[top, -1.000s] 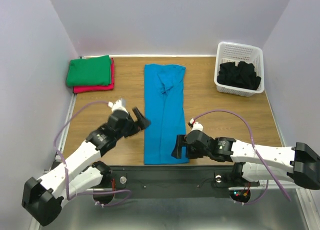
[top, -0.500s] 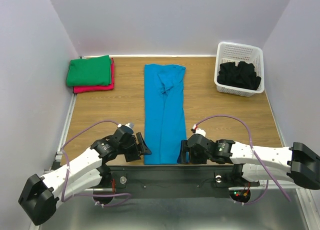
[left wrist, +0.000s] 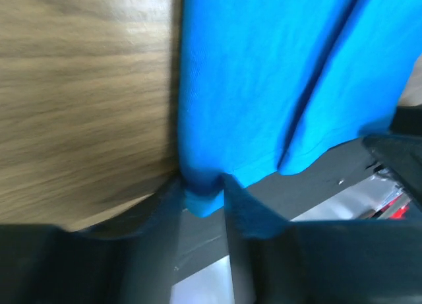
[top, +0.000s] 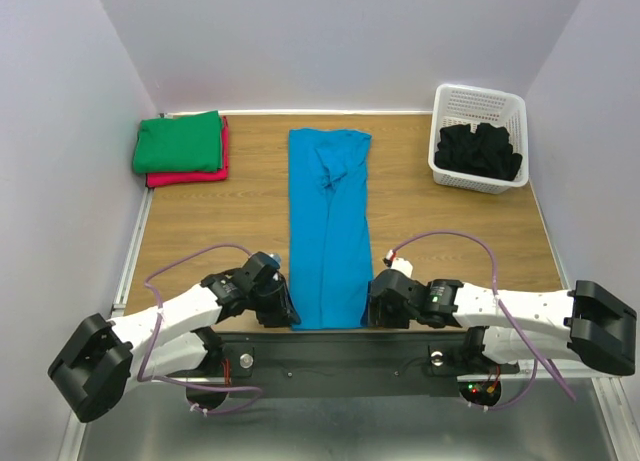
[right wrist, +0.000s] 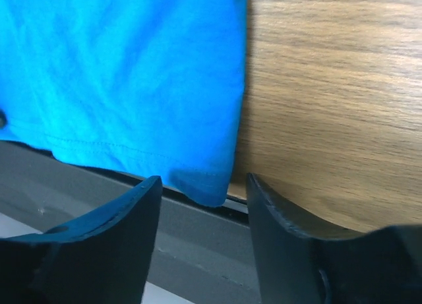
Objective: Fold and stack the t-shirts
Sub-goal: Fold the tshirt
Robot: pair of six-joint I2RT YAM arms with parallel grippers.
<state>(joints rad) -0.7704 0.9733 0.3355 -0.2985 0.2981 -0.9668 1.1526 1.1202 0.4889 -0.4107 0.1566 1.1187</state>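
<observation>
The left gripper [left wrist: 201, 210] sits low at the near left corner of the long, flat-laid turquoise-blue cotton t-shirt [top: 328, 231]. Its two dark fingers [left wrist: 245, 215] stand close together, one on each side of that hem corner. The cloth fills the narrow gap between them, so the corner looks pinched, though the wrist view is blurred. The right gripper [right wrist: 201, 208] is at the opposite near corner with its black fingers [right wrist: 125, 212] spread wide. The corner of the hem lies in the space between them, touching neither. Both corners hang just over the near edge of the brown wooden table [top: 220, 231], above the dark metal strip [top: 330, 346] where the arms are mounted. The turquoise-blue shirt is folded into a narrow band that runs straight from this edge to the far side of the table, with a few creases near its far end. In the far left corner a folded green t-shirt [top: 180, 143] rests on top of a folded red-pink t-shirt [top: 190, 177], well apart from the band. At the far right stands a white plastic lattice basket [top: 480, 91], holding crumpled black t-shirts [top: 482, 151].
</observation>
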